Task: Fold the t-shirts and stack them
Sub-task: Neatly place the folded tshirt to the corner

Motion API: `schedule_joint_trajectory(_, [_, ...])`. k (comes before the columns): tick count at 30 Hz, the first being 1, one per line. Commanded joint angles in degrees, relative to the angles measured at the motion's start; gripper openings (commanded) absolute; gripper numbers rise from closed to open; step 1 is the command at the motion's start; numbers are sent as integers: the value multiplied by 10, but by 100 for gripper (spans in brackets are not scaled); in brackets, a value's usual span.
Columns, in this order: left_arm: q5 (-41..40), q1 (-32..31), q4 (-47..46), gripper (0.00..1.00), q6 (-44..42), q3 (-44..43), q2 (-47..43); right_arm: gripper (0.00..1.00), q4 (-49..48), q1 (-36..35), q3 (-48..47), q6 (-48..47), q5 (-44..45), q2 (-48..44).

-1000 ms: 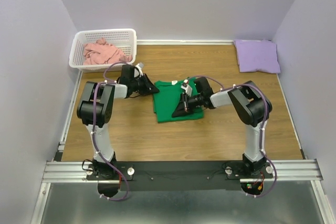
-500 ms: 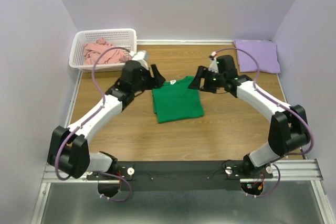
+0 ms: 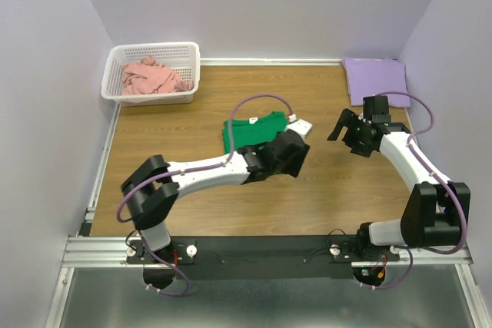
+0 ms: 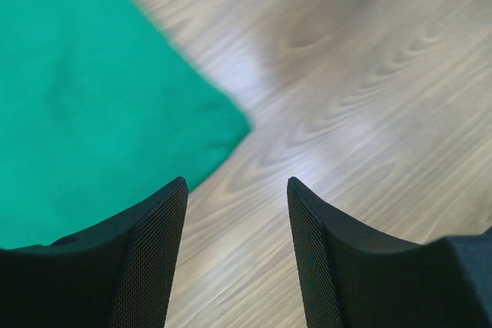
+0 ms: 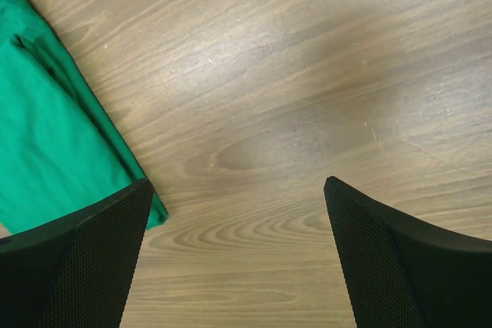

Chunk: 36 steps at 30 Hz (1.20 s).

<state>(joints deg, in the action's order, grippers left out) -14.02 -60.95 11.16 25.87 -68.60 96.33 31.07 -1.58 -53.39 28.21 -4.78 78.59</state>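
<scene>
The green t-shirt lies folded flat mid-table, its near right part hidden under my left arm. My left gripper hovers at the shirt's near right corner. In the left wrist view it is open over bare wood, the green t-shirt just beyond its left finger. My right gripper hangs to the right of the shirt, apart from it. It is wide open and empty, with the green t-shirt's folded edge at the left. The purple t-shirt lies folded at the back right. The pink t-shirt is crumpled in the basket.
The white lattice basket stands in the back left corner. Lavender walls close the table on three sides. My left arm stretches across the front of the table from left to centre.
Both grippers, shut on the green shirt a second ago, have opened and let it go. The left arm swung right along the shirt's near side; the right gripper drew back to the right.
</scene>
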Motion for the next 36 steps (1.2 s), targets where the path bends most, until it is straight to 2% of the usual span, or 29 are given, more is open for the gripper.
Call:
schedule_joint_trajectory(1, [-56, -29, 8, 63, -35, -69, 73, 100, 23, 4, 19, -2, 4, -16])
schedule_joint_trajectory(10, [-84, -42, 34, 59, -65, -152, 192, 100, 22, 5, 57, 4, -39, -34])
schedule_joint_trajectory(25, [-116, -31, 53, 54, -70, -149, 246, 100, 10, 5, 74, -10, -79, -39])
schedule_joint_trajectory(28, [-110, -29, 51, 49, -71, -145, 249, 100, 1, 4, 77, -11, -93, -41])
schedule_joint_trajectory(33, [-107, -27, 51, 19, -64, -135, 250, 100, -44, 4, 84, -14, -185, -27])
schedule_joint_trajectory(36, [-101, -22, 51, 2, -62, -130, 236, 100, -91, 5, 101, 17, -233, -10])
